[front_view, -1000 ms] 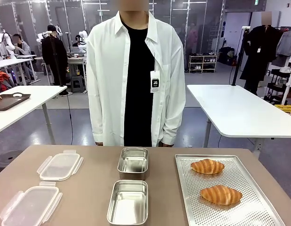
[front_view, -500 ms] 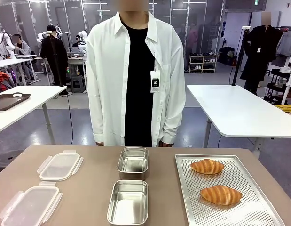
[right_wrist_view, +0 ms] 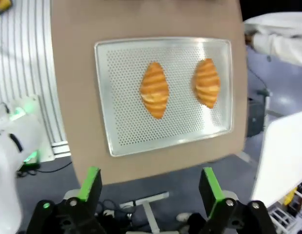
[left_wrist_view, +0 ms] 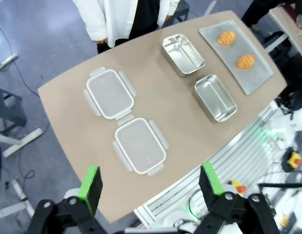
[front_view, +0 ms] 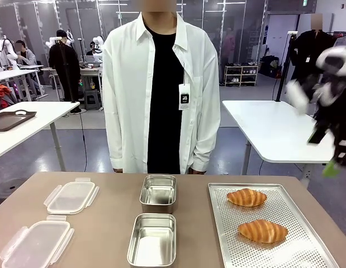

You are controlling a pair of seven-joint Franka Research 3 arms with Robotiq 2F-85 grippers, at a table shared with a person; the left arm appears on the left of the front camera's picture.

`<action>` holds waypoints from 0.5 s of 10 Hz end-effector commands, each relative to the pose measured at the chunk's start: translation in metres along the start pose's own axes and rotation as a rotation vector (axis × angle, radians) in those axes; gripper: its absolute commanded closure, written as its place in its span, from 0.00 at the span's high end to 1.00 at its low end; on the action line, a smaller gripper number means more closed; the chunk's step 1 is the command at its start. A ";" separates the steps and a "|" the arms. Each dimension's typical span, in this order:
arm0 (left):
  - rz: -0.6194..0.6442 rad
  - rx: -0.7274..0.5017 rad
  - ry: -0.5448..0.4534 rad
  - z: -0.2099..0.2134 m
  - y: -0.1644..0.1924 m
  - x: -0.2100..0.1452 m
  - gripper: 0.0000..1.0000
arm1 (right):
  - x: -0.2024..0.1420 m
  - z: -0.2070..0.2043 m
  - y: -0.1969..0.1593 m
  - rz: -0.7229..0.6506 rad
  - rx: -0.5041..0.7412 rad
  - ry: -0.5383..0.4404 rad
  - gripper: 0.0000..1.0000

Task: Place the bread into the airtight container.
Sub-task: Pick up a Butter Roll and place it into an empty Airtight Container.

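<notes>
While the bread is seen on the right tray, left pincer and right pincer are held wide open, empty

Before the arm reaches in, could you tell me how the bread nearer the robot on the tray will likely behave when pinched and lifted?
The nearer bread looks puffy with a ridged, glossy crust, so it is probably light and may dent under a firm pinch. Its rounded body and tapered ends suggest it could rock if pushed.
</notes>
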State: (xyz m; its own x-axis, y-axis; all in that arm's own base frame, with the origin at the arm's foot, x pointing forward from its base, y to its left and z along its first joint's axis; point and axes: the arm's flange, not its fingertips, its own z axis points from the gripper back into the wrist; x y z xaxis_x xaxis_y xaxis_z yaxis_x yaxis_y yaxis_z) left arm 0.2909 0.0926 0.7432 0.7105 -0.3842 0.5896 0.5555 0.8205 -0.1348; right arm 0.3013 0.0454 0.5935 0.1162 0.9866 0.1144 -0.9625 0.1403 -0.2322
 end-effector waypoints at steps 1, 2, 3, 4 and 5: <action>-0.020 0.006 0.008 0.002 0.000 0.001 1.00 | -0.003 -0.047 -0.011 0.051 0.011 0.063 1.00; -0.020 0.006 0.008 0.002 0.000 0.001 1.00 | -0.004 -0.074 -0.018 0.017 0.043 0.079 1.00; -0.020 0.006 0.008 0.002 0.000 0.001 1.00 | -0.003 -0.097 -0.022 -0.009 0.027 0.095 1.00; -0.020 0.006 0.008 0.002 0.000 0.001 1.00 | -0.001 -0.121 -0.023 -0.029 0.031 0.100 1.00; -0.020 0.006 0.008 0.002 0.000 0.001 1.00 | 0.002 -0.149 -0.028 -0.079 0.033 0.097 1.00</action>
State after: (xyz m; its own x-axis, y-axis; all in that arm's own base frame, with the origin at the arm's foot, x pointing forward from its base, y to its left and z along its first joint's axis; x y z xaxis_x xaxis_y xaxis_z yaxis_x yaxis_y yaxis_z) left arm 0.2909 0.0925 0.7432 0.7106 -0.3841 0.5895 0.5553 0.8207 -0.1345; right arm 0.3534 0.0486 0.4736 0.1567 0.9869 0.0389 -0.9718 0.1611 -0.1721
